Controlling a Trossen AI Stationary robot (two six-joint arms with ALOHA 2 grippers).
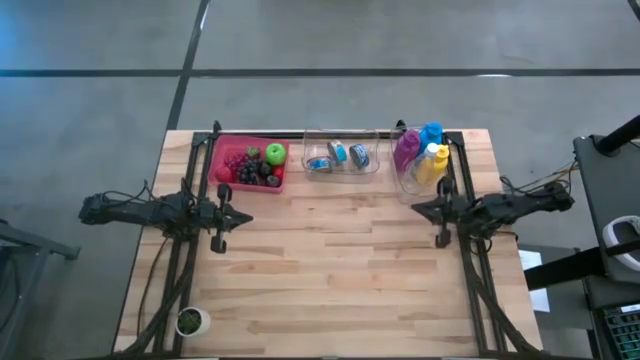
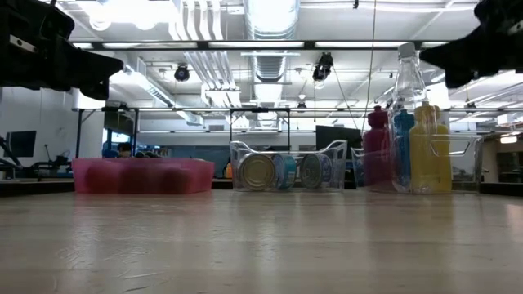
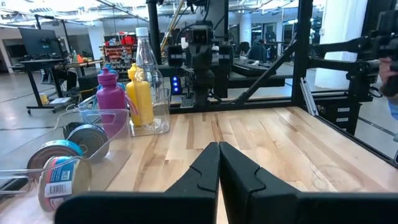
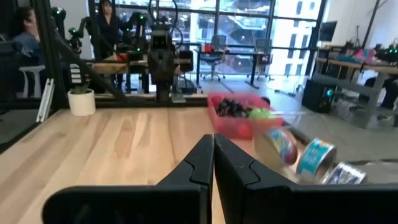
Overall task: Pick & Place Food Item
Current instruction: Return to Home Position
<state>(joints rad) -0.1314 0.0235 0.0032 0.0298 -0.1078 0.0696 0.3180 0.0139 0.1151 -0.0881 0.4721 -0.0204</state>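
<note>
While fruit point(image 1: 258, 170), cans point(image 1: 345, 156) and bottles point(image 1: 428, 158) sit binned, your left gripper point(image 3: 217, 149) and right gripper point(image 4: 213, 140) hang closed and empty; sorting looks done.

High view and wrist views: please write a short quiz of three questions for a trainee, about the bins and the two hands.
1. True or false: the green apple lies in the pink bin.
2. What stands in the rightmost transparent bin? A) tuna cans B) bottles C) grapes
3. Fill in: the left hand and the right hand are both ____, holding nothing.
Key: 1 true; 2 B; 3 shut.
</note>
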